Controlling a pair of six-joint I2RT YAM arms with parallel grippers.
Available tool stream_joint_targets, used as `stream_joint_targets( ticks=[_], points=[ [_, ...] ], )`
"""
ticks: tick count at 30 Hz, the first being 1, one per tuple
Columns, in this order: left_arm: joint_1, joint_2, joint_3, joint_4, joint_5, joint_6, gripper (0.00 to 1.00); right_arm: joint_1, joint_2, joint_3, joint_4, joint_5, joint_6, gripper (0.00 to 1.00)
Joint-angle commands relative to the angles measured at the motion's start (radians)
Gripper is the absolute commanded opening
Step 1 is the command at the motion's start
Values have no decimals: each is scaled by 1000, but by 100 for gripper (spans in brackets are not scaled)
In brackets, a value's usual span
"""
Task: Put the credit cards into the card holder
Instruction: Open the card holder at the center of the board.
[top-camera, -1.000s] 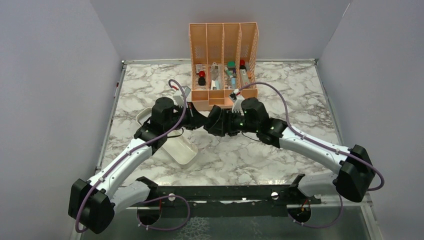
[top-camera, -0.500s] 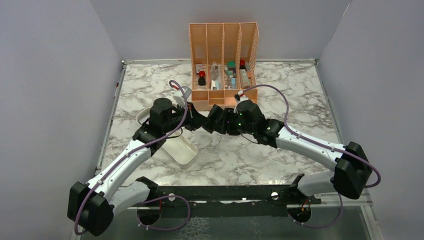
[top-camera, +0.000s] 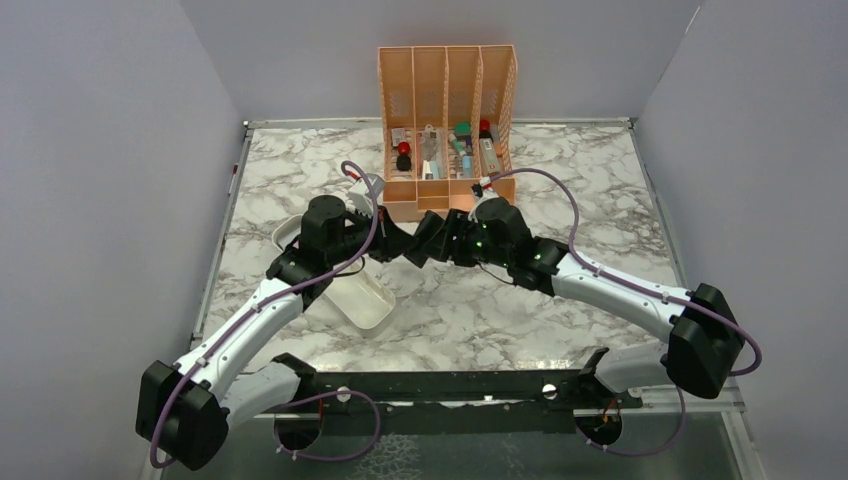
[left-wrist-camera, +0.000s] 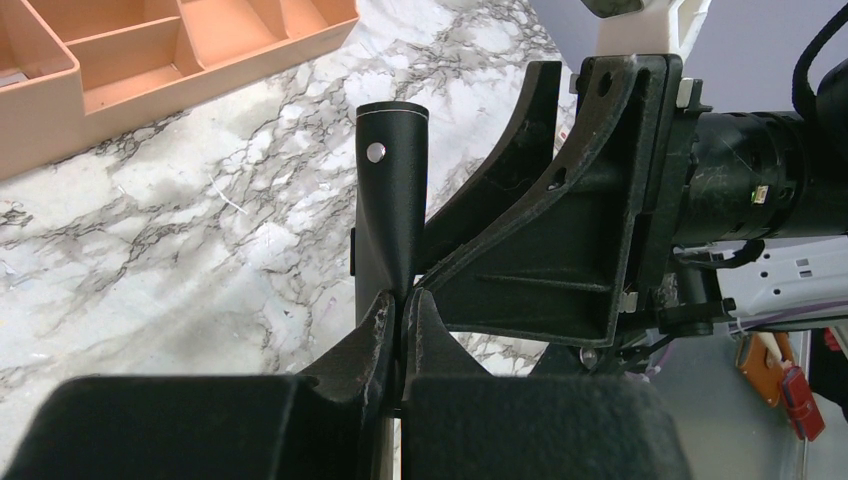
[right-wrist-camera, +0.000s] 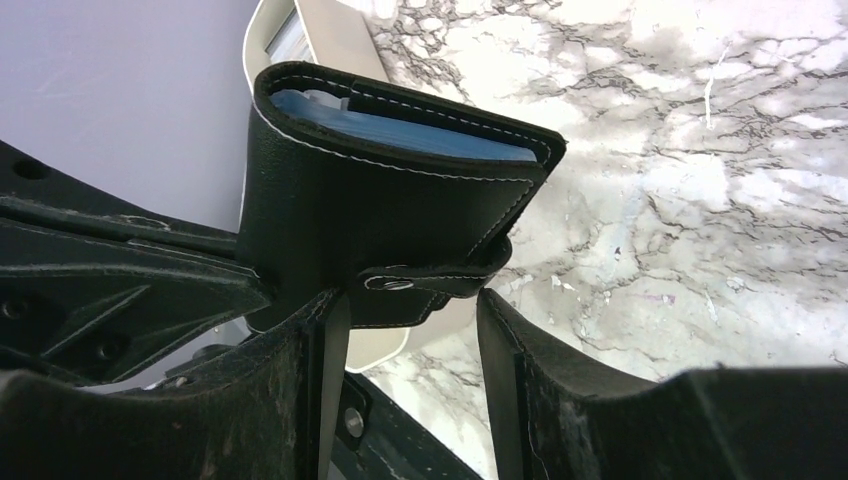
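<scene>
Pale grey walls on three sides; a marble-patterned bench below. An orange slotted organiser stands at the middle of the far edge, its compartments full of small items. A white tray lies toward the left edge, partly under the left arm.

We find both arms reaching inward. Their heads meet over the middle of the bench, just in front of the organiser.

The card holder hangs in the air between them, off the bench. It is black with white stitching, and the bluish inner pockets show along its upper edge.

Left gripper: fingers pressed together, pinching a thin edge of the card holder, which stands up edge-on from them in the left wrist view.

Right gripper: fingers spread. The clasp tab and the holder's lower edge sit between them. One finger is at the holder's side, and we see a gap before the other.

From the overhead view the holder is almost hidden between the two grippers.
</scene>
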Motion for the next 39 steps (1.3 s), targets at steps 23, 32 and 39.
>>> stream_joint_targets(
  ticks=[23, 32, 39],
  points=[
    [-1, -40, 9, -42, 77, 27, 0, 3, 84, -11, -39, 258, -38, 1],
    [2, -38, 1, -87, 16, -3, 0, -1, 34, -112, -23, 307, -62, 1],
    [1, 28, -6, -63, 40, -64, 6, -3, -83, -187, 2, 219, -115, 1]
  ],
)
